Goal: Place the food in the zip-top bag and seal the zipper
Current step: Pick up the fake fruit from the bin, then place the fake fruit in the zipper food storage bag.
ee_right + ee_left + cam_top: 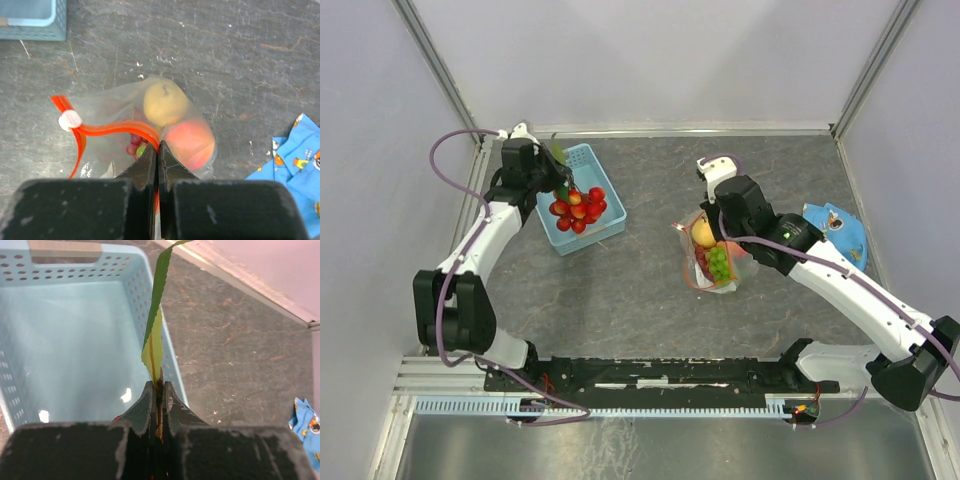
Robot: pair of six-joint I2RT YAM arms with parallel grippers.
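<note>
The biggest thing is the grey stone-look table (650, 300). At its left is the light blue perforated plastic basket (598, 172), which the left wrist camera cuts off on two sides.

Mid-right lies the crinkly clear zip-top bag (100, 107). Its near end is hidden behind the right gripper (157, 147). Just right of the bag is a blue printed cloth (295, 165), cropped by the frame, and the print's too small for us to read.

Fruit next. A bunch of round red toy fruit (578, 208) is over the basket, though we can't tell if it touches the floor. From the wrist it's nearly all hidden under the fingers, with just a red sliver showing.

In the bag we see a yellow toy fruit (165, 102), an orange toy peach (192, 142) and green toy grapes (719, 262), partly covered.

The left gripper (157, 386) is clamped tight on the bunch's long green leaf (159, 300) and its stem. The right one is pinched closed on the red-orange zipper strip (115, 131), which has a small white slider (70, 120) near its left end.
</note>
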